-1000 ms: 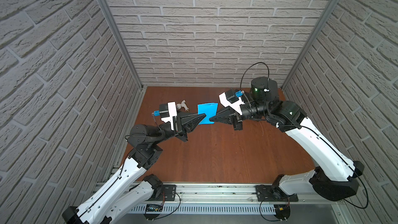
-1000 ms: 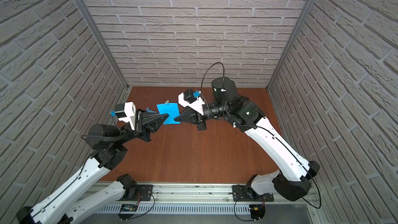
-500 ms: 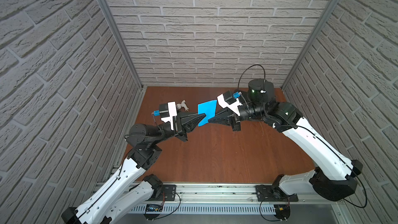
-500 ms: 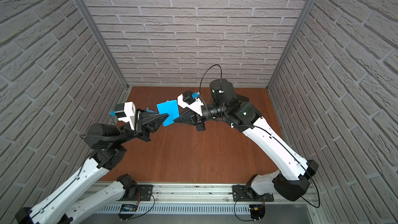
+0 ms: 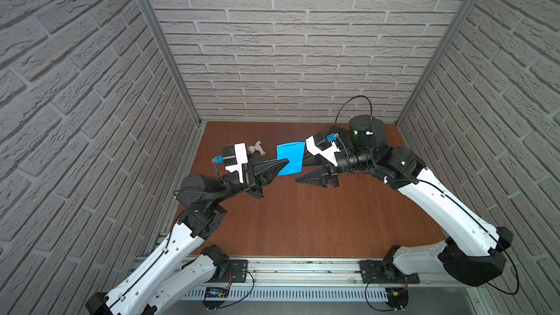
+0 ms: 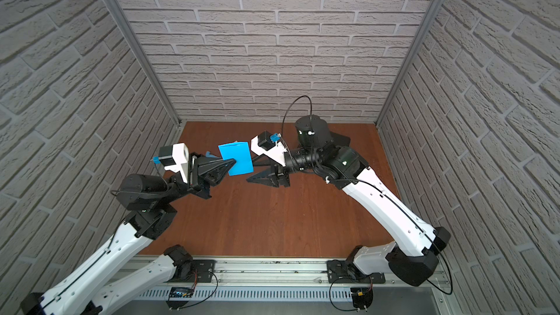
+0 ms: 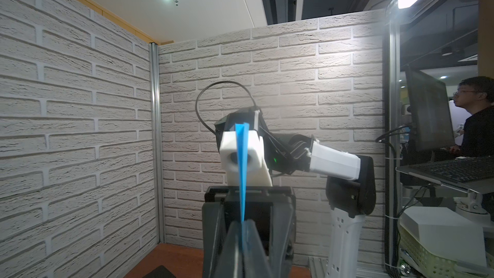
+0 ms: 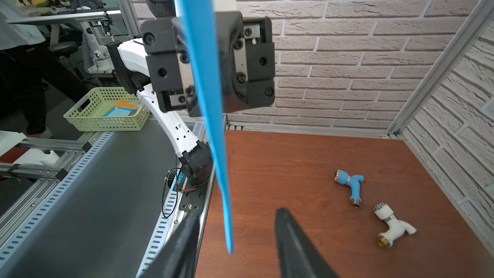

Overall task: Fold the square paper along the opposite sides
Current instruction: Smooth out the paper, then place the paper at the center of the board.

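We see the square paper (image 5: 290, 159) up in the air over the far half of the table (image 5: 303, 222). It stands on edge and is doubled over, and in the left wrist view its two layers part a little at the far edge. The left gripper (image 5: 285, 162) has its jaws pressed tight on the paper's left edge. Over to the right gripper (image 8: 238, 212): its fingers are partly open, one on each side of the paper's opposite edge. The lower corner hangs in the gap, and we can make out no contact there.

For room, bare wood runs from under the paper to the front rail (image 5: 303, 265). A white tap (image 8: 390, 225) and a blue tap (image 8: 350, 185) lie near each other on the left-rear wood, well apart from the sheet. Brick walls (image 5: 288, 56) close three sides, and the right arm's raised joint sits close to the back one.
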Controlling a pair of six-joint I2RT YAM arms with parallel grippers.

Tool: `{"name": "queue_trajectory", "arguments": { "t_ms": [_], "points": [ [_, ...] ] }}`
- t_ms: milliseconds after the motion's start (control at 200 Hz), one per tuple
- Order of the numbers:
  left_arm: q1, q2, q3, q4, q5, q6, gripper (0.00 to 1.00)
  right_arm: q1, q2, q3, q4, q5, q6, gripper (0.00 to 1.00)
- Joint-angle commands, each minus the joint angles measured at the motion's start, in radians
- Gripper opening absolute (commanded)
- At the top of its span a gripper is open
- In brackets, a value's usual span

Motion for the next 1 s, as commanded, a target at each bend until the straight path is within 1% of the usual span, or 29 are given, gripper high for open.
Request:
{"name": "queue_trajectory", "arguments": {
  "t_ms": [0,30,70,125,190,260,350,450,515,585,690,770,845,995],
  "points": [
    [-0.005,-0.034,-0.028,-0.033,-0.104,0.032,0.0,-0.001,-0.1,-0.112,0.081,0.193,0.076,0.91],
    [-0.004,-0.041,-0.054,-0.056,-0.151,0.036,0.0,0.0,-0.138,-0.17,0.107,0.272,0.103,0.96],
    [-0.004,-0.044,-0.093,-0.078,-0.212,0.035,0.0,-0.002,-0.189,-0.249,0.135,0.382,0.142,1.0],
    [-0.005,-0.044,-0.149,-0.122,-0.303,0.016,0.0,-0.001,-0.266,-0.362,0.167,0.541,0.197,1.0],
    [-0.005,-0.043,-0.227,-0.149,-0.377,-0.044,0.0,-0.004,-0.345,-0.469,0.168,0.715,0.262,1.0],
    [-0.005,-0.02,-0.317,-0.156,-0.438,-0.148,0.0,-0.006,-0.404,-0.554,0.137,0.846,0.31,1.0],
    [-0.005,0.031,-0.438,-0.125,-0.488,-0.298,0.0,-0.013,-0.45,-0.632,0.098,0.939,0.343,1.0],
    [-0.008,0.112,-0.563,-0.046,-0.521,-0.458,0.0,-0.032,-0.47,-0.685,0.101,0.958,0.364,1.0],
    [-0.011,0.174,-0.598,-0.032,-0.509,-0.51,0.0,-0.047,-0.472,-0.706,0.12,0.946,0.37,1.0],
    [-0.028,0.228,-0.597,-0.075,-0.516,-0.532,0.0,-0.067,-0.461,-0.713,0.135,0.926,0.37,1.0],
    [-0.045,0.303,-0.584,-0.147,-0.563,-0.554,0.0,-0.097,-0.432,-0.718,0.153,0.89,0.372,1.0],
    [-0.045,0.375,-0.581,-0.148,-0.567,-0.569,0.0,-0.115,-0.411,-0.725,0.167,0.867,0.375,1.0],
    [-0.045,0.454,-0.585,-0.078,-0.546,-0.582,0.02,-0.131,-0.398,-0.735,0.182,0.847,0.377,1.0],
    [-0.06,0.684,-0.562,0.121,-0.473,-0.618,0.03,-0.164,-0.379,-0.746,0.197,0.81,0.378,1.0]
  ]
}}
